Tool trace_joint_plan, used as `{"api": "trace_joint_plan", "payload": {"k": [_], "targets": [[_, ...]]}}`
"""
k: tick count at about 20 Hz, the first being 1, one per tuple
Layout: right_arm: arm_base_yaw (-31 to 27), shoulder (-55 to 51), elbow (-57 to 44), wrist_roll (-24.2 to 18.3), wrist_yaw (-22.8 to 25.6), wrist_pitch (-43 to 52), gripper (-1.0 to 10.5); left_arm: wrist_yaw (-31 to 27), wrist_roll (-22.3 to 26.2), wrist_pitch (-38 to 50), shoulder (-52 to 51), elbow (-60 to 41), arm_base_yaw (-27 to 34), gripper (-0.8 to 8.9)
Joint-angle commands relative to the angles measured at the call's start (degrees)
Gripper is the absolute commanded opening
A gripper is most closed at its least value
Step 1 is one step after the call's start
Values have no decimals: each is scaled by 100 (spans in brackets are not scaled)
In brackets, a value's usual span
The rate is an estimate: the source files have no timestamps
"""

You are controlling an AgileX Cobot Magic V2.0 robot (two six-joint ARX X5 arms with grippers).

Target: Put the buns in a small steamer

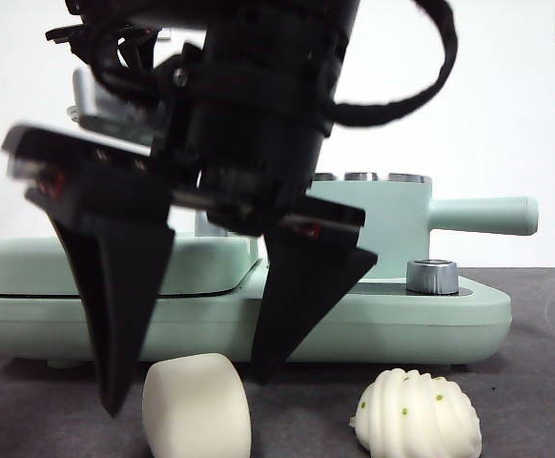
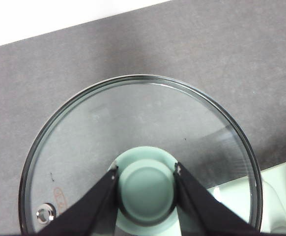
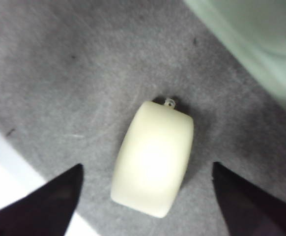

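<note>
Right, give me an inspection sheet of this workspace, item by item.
Surface: dark grey mat, no spills seen.
Job's things: smooth bun and pleated bun lie on the mat in front of the mint-green cooker base. Steamer pot stands on the base, lid off. Glass lid is held up by its green knob.
Clutter: nothing seen.
Grippers: left gripper shut on the knob. Right gripper open, above the smooth bun, jaws either side of it, not touching.
Cables: black cable loops off the right arm.
Surroundings: white wall behind.
</note>
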Motion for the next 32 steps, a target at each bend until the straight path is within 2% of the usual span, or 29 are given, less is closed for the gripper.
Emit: {"api": "trace_joint_plan", "payload": {"k": [1,6,8,11,13,17,20,22,28,32], "targets": [[68,173,85,33,-28,70,359,7,52,153,63,254,11,25],[9,400,85,35,-278,109,250,7,35,164,63,254,11,25],[7,402,85,33,-212,162,127,7,31,160,63,254,11,25],[-13,380,326,37,-243,-2,107,7,15,160,63,254,11,25],[-52,380,761,9,-240,-474,108,7,15,160,63,254,11,25],[-278,380,2079,-319,-251,-1939,108,7,15,160,63,254,39,25],[-763,382,3084,-612,-234,-2927,109,7,15,162,63,254,55,25],[-1215,393,3589,-848,-197,-3185,110,9,7,160,63,254,55,25],[-2623,529,4188,-1147,-219,-3071,110,9,-63,138,63,254,52,25],[-3117,901,4227,-1355,-260,-2822,114,9,-74,131,63,254,52,25]]}}
